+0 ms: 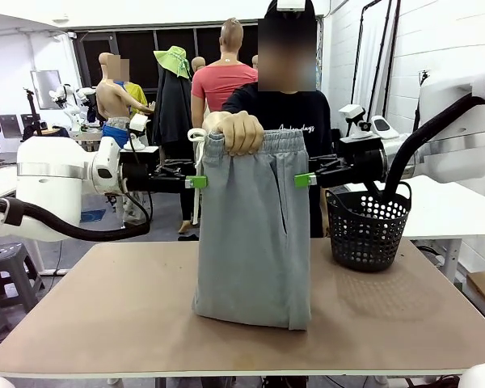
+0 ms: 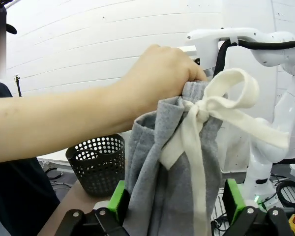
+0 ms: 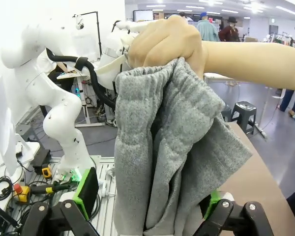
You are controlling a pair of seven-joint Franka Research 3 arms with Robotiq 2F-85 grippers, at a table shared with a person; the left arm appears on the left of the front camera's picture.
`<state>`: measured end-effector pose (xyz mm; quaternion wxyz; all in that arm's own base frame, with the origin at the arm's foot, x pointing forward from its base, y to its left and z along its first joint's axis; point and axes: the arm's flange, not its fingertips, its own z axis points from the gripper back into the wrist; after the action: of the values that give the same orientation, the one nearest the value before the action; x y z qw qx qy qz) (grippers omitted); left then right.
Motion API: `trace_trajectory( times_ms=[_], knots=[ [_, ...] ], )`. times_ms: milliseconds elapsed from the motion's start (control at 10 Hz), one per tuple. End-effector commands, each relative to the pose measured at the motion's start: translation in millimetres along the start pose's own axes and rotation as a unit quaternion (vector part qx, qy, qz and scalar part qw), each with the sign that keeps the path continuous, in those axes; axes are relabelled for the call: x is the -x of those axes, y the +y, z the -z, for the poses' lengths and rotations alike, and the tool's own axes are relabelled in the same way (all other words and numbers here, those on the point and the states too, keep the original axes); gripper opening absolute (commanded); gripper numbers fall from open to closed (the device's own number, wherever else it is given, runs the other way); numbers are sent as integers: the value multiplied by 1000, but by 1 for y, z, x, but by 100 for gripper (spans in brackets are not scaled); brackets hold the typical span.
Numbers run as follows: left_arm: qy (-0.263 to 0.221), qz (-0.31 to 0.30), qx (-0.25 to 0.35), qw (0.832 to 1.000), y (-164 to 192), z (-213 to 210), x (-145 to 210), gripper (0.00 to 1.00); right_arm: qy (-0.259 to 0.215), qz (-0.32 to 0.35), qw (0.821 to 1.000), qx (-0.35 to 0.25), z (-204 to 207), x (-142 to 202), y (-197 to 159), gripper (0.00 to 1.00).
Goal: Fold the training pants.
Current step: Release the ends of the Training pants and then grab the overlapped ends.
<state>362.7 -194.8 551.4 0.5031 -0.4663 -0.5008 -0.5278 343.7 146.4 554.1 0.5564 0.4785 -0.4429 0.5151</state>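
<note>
The training pants (image 1: 255, 234) hang upright over the middle of the tabletop (image 1: 105, 307). They are bunched at the gathered waistband in the person's hand (image 1: 238, 131), and the lower end slumps in a soft fold on the wood. The grey cloth falls in a fairly flat panel with a pocket slit running down it. The white drawstring (image 2: 211, 105) is tied in a loose bow just under the fist, on the left-arm side. The left gripper (image 1: 196, 181) reaches in level from that side, a little below the waistband. Its jaws are spread wide, with the edge of the cloth and the drawstring's tails hanging between the green pads. One pad sits right against the fabric and the other stands clear of it, so nothing is pinched. The right gripper (image 1: 305, 179) comes in from the opposite side at the same height. Its jaws are just as wide and straddle the other edge of the pants without closing on it. A black perforated basket (image 1: 368, 226) sits on the tabletop under the right arm, near the pants but not touching them.
</note>
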Motion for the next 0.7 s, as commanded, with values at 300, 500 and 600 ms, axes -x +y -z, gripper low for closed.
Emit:
trace_trajectory(
  times_ms=[300, 500, 600],
  knots=[
    [-13, 9, -7, 1000, -1, 4, -6, 100, -18, -28, 999, 4, 11, 4, 1, 100],
    [-9, 5, 11, 1000, -3, 11, -6, 100, -19, -33, 999, 5, 14, 0, 1, 100],
    [-7, 4, 20, 1000, -4, 14, -5, 100, -27, -37, 999, 8, 15, -2, 0, 100]
  ],
)
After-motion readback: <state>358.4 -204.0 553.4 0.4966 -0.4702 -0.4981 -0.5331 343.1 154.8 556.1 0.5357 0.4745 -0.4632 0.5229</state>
